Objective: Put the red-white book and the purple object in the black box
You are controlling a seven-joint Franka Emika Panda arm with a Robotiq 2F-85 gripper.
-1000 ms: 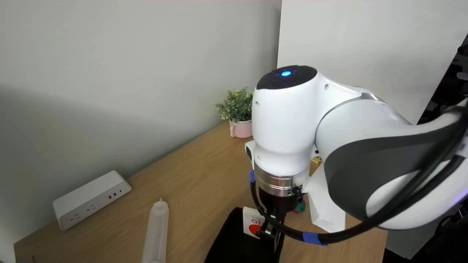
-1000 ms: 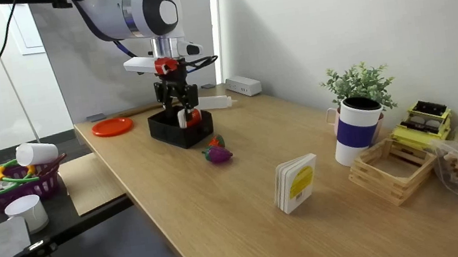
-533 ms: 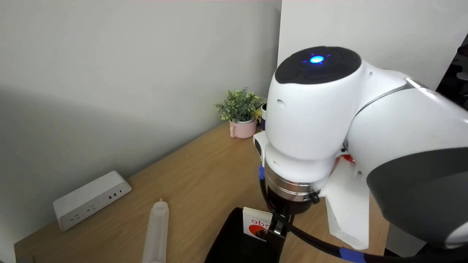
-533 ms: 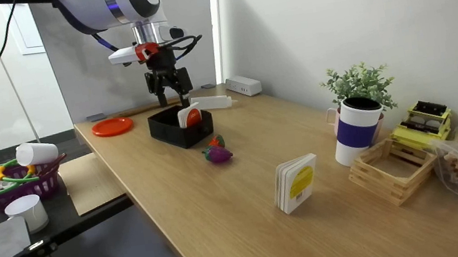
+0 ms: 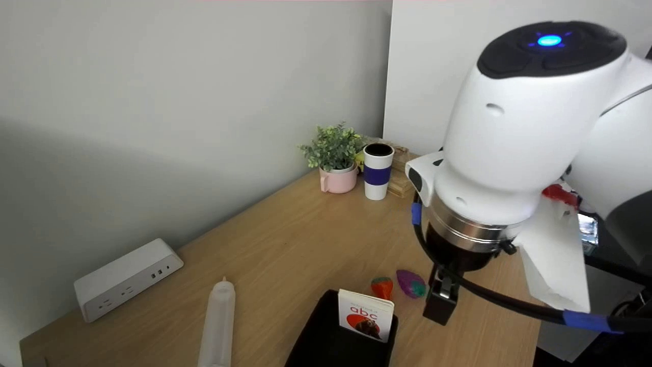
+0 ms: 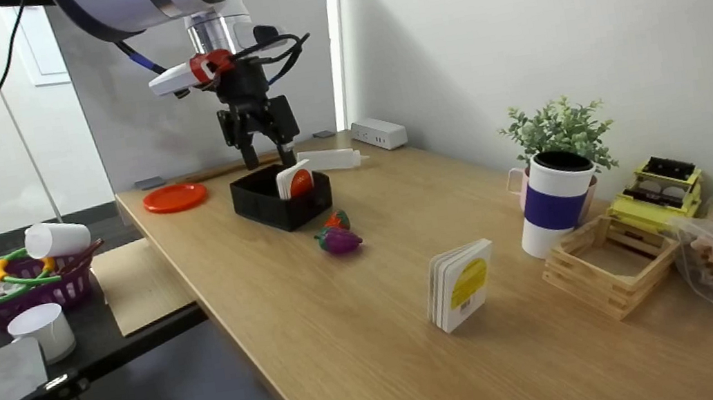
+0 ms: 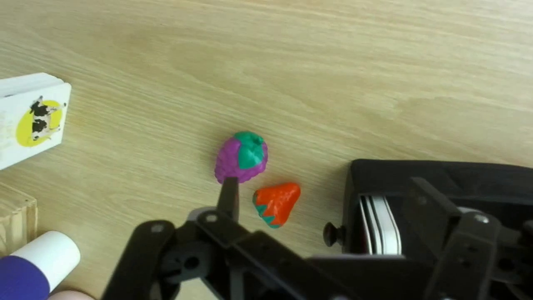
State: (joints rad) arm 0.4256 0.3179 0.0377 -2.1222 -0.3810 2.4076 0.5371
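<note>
A toy strawberry point(image 7: 277, 203) lies between the purple toy berry point(image 7: 229, 162) and the black box point(image 6: 260, 208), where the abc board book point(image 5: 356, 327) stands; potted plant point(image 5: 332, 149) and travel mug point(image 5: 377, 176) are farther off. I have the gripper point(image 6: 269, 161) spread above the wooden table point(image 5: 275, 244), grey wall point(image 5: 204, 102) alongside.

Glossy plastic is seen on the strawberry point(image 7: 278, 204), knobbly on the purple berry point(image 7: 241, 158), smooth card on the abc book point(image 5: 364, 314), matt black on the box point(image 6: 263, 207)!

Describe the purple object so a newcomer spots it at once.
Find the black box on the table. Just outside the box lies a red strawberry, and beside that the purple object. Both have green caps; only this one has a bumpy purple body.
</note>
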